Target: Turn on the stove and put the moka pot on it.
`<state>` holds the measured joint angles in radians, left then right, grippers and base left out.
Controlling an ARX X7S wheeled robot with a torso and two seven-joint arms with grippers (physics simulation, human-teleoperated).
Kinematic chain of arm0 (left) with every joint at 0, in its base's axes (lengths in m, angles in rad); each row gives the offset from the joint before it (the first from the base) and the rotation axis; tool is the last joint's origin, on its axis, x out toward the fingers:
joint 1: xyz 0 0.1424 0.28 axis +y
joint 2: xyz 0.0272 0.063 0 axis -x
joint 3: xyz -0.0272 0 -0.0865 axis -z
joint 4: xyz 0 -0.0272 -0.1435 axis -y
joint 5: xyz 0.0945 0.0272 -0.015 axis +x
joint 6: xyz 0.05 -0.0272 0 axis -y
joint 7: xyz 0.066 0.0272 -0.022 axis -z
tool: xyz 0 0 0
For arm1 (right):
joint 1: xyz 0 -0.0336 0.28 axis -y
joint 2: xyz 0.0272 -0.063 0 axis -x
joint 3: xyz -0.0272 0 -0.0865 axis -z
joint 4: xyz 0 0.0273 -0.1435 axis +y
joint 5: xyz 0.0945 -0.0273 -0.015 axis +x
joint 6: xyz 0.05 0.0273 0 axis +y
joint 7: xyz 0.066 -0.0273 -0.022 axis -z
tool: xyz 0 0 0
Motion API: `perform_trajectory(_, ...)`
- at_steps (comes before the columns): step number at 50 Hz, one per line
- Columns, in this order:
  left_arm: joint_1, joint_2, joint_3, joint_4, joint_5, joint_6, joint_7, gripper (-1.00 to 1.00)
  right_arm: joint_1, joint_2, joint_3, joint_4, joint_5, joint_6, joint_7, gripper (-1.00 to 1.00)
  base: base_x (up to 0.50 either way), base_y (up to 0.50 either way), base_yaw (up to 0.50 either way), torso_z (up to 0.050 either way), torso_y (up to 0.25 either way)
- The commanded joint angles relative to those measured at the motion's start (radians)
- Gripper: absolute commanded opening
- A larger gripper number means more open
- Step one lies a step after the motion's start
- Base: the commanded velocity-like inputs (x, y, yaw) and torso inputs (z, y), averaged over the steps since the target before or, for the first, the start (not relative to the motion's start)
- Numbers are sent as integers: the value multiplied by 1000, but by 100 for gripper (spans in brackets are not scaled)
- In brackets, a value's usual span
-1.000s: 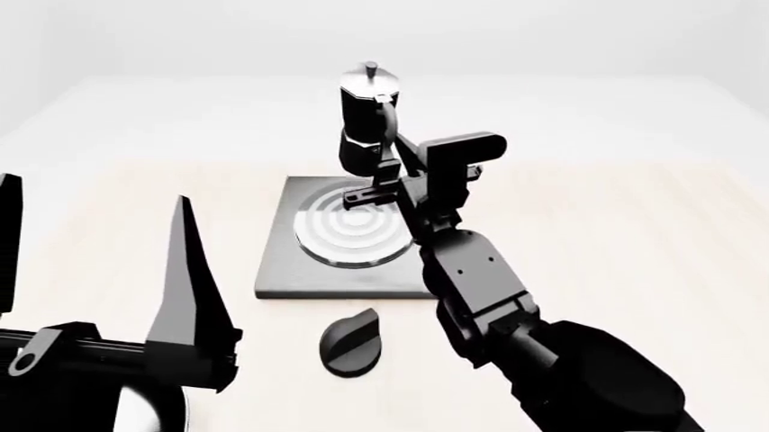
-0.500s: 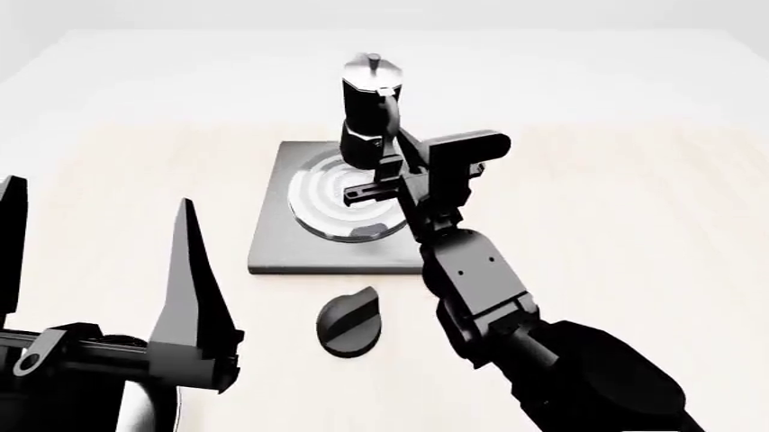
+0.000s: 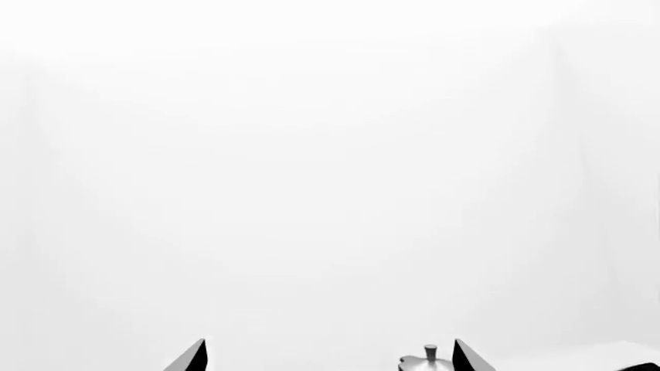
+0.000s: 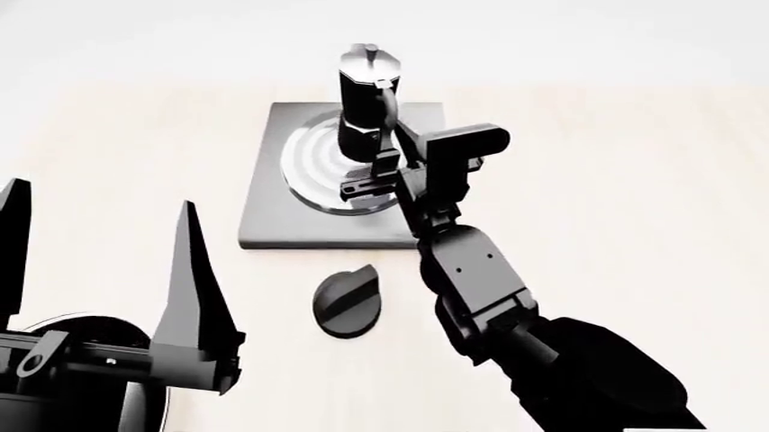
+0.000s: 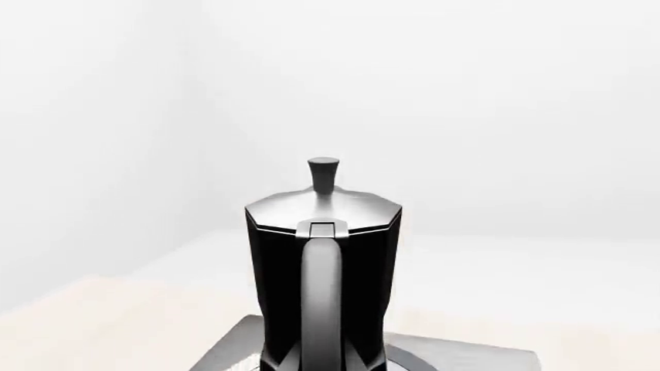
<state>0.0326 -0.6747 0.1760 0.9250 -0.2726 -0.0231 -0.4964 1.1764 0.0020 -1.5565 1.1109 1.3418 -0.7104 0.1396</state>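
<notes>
moka pot point(image 4: 364, 99): small black coffee pot, narrow waist, shiny silver faceted lid with a knob on top, curved handle turned toward the robot. stands upright over the round burner point(image 4: 322, 171) on the stove; the head view does not show whether its base touches the rings. in the right wrist view the moka pot point(image 5: 323, 270) fills the centre, handle facing the camera, with grey plate showing at both sides of its foot.

stove point(image 4: 270, 220): flat square grey metal plate on a pale wooden table point(image 4: 625, 189), burner of concentric rings set into it.

knob point(image 4: 348, 301): small black round dial with a raised bar, lying on the table just in front of the plate's near edge, apart from it.

right gripper point(image 4: 375, 171): black, reaching over the plate to the pot's handle side. its fingers point(image 4: 360, 188) sit at the lower part of the handle; whether they are clenched on it cannot be told from these views.

left gripper point(image 4: 103, 270): near the lower left of the head view, two long pointed fingers point(image 4: 190, 270) spread wide, nothing between them, well apart from the stove.

left wrist view: mostly white background; two dark fingertips point(image 3: 192, 357) at the edge, the pot's silver lid point(image 3: 425, 360) peeking up beside one.
</notes>
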Motion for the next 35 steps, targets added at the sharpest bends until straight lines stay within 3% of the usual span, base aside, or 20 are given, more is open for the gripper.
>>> perform_trajectory(1, 2, -1, 0, -3, -1, 9, -1, 100, -4, -2, 24, -7, -55, -17, 1, -100, 0, 0, 0, 0, -133)
perform_trajectory(16, 6, 0, 5, -10, 2, 24, -1, 100, 8, -2, 25, -11, -52, -2, -3, -100, 0, 0, 0, 0, -111)
perform_trajectory(35, 13, 0, -2, -15, -5, 51, -1, 100, -1, -2, 27, -8, -46, 5, 1, -100, 0, 0, 0, 0, -7)
